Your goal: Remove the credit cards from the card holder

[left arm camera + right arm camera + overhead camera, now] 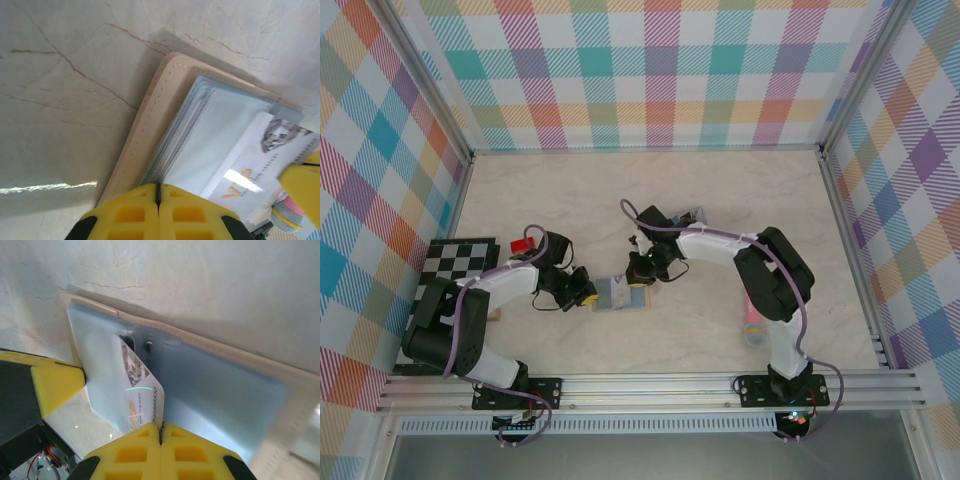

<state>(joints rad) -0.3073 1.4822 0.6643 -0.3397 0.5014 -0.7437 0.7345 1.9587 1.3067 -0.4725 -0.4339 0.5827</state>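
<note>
Open card holder (618,293) on the marble-patterned table (720,190), a gripper at each side.

The card holder lay flat between the two arms, its blue-grey lining up and the tan leather showing as a rim. The left gripper (158,197) had its yellow fingers pressed together, tips at the holder's edge. The right gripper (161,432) was likewise closed. From its wrist camera it seemed to pinch the lower corner of a white printed card (142,397). That card stuck partway out of a pocket just beside the small stud (148,345). A small red object (523,243) lay well apart from the holder, just beside the checkered board (460,262) by the left arm.
</note>
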